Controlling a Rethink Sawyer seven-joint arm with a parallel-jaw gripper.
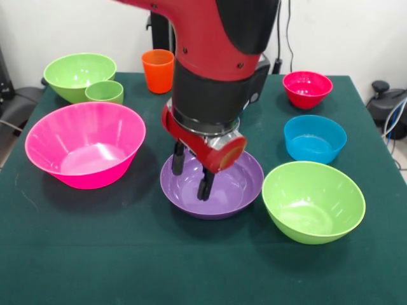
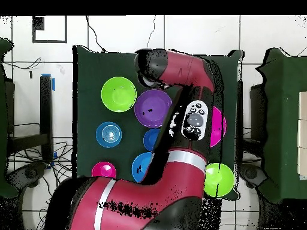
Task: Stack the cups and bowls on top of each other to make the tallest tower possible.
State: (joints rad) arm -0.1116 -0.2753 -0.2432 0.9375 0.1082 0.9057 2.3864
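Grip: While the gripper hung above the purple bowl, its two fingers stood a little apart, holding nothing.
Bowls and cups: all lay separate on the table; the pink bowl sat apart, no tower begun.
Risk: closing on the thin purple rim could tip or skid it toward the lime bowl.
Writing: none readable.

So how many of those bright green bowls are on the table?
2. One lime green bowl sits far left in the front view, behind the small green cup. The other lime green bowl is near right, beside the purple bowl. The arm could hide more.
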